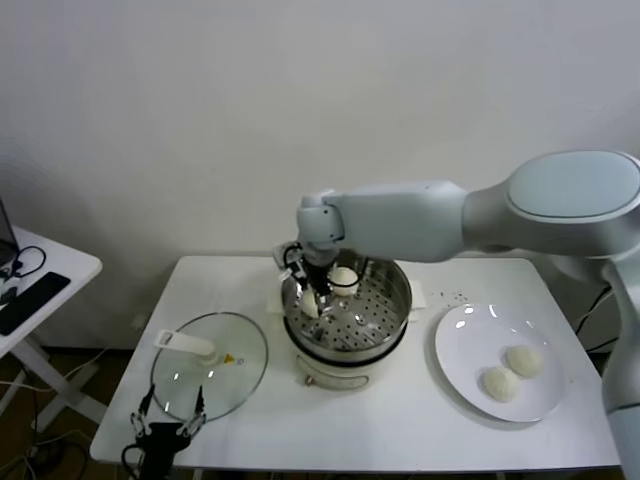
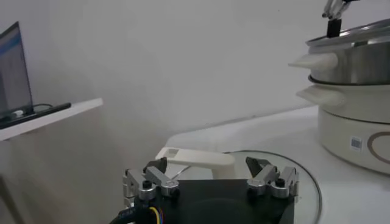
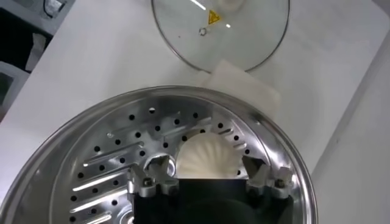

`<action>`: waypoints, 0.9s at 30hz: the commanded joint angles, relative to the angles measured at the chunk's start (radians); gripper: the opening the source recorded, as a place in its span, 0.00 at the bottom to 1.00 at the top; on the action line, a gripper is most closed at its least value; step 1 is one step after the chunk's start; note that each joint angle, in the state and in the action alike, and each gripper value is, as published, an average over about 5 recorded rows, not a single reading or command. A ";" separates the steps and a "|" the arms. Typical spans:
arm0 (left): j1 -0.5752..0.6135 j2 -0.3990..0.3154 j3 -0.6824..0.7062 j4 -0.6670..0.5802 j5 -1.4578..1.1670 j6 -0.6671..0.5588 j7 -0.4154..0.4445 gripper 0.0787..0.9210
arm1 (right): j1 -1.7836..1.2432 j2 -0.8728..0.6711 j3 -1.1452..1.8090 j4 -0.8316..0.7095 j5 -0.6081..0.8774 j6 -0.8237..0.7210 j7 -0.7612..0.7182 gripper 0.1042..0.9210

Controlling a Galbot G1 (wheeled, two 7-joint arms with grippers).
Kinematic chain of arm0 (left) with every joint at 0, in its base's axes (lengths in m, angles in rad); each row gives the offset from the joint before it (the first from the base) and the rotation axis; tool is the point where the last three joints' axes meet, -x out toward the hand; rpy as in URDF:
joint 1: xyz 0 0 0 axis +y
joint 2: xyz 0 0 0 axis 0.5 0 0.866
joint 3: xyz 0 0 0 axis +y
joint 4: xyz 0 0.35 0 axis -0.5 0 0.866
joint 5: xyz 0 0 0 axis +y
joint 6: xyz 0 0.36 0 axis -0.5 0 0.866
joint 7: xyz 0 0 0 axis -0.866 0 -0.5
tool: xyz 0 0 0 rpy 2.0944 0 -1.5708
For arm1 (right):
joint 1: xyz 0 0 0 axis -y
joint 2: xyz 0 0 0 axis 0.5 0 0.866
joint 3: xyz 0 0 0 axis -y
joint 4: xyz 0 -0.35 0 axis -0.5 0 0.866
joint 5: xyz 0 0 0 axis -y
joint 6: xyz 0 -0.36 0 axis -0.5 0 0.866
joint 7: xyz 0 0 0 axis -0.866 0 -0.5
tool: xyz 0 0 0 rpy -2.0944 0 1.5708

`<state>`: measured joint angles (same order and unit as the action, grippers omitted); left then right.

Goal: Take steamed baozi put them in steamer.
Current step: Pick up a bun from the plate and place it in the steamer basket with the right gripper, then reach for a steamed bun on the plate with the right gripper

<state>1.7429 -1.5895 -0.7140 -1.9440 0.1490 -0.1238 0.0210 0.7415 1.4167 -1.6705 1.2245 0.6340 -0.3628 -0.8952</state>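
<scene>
The steamer point(image 1: 398, 305) stands mid-table, a shiny pot with a perforated bottom point(image 3: 116, 140). My right gripper point(image 1: 318, 296) reaches down into it at its left side and is open. One steamed baozi point(image 3: 207, 155) lies on the perforated bottom between its spread fingers point(image 3: 206, 170). Another baozi point(image 1: 344, 277) rests farther back in the pot. Two more baozi point(image 1: 523, 359) point(image 1: 500, 383) lie on the white plate point(image 1: 470, 345) at the right. My left gripper point(image 1: 168, 412) hangs open at the table's front left edge, holding nothing.
The glass lid point(image 1: 225, 375) with its white handle point(image 2: 196, 161) lies flat left of the steamer point(image 2: 353, 61), just beyond my left gripper point(image 2: 210, 173). White handles stick out from the pot's sides. A side table point(image 1: 45, 275) stands far left.
</scene>
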 commanded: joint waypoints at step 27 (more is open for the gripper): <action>0.023 -0.012 0.002 -0.002 0.020 -0.005 -0.003 0.88 | -0.138 -0.942 -0.069 0.323 -0.399 0.099 -0.069 0.88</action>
<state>1.7643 -1.5973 -0.7123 -1.9507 0.1640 -0.1280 0.0179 0.8963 0.7128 -1.8805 1.5885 0.4183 -0.2717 -0.9691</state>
